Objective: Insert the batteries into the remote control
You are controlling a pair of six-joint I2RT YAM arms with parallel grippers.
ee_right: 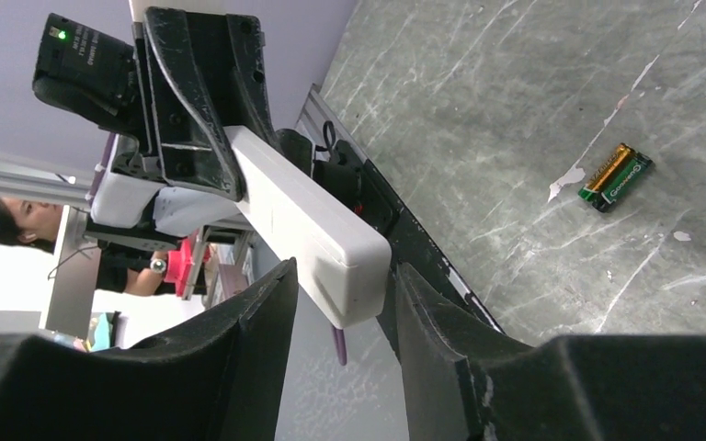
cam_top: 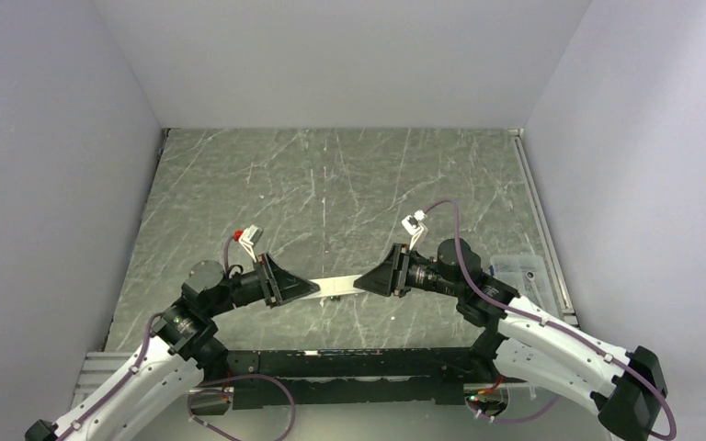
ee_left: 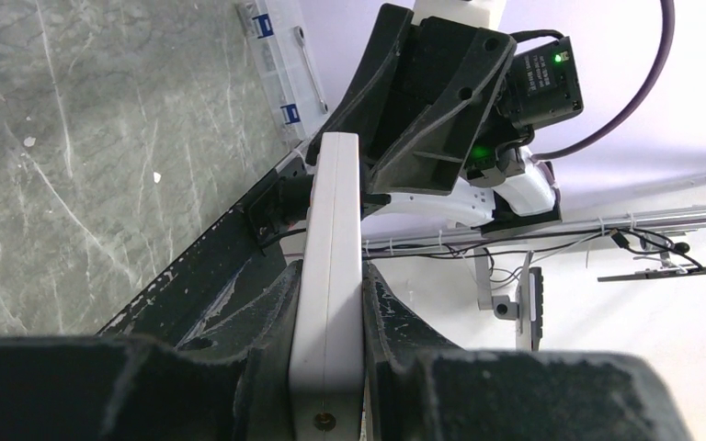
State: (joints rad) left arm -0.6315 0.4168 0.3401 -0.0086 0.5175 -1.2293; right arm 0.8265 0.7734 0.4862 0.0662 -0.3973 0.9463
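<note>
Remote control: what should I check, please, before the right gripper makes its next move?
1. Left gripper shut on the remote control: ok.
2. Right gripper around its other end: ok.
3. Right gripper gripping it: not ok, jaws stand open, gap showing.
4. Remote control held clear of the table: ok.
5. Batteries loaded: not ok, both lie together on the table.
6. Remote control's battery side facing up: cannot tell.

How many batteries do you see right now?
2. Both batteries lie side by side on the table, away from the remote control. Its recess is out of view, so more may be hidden.
</note>
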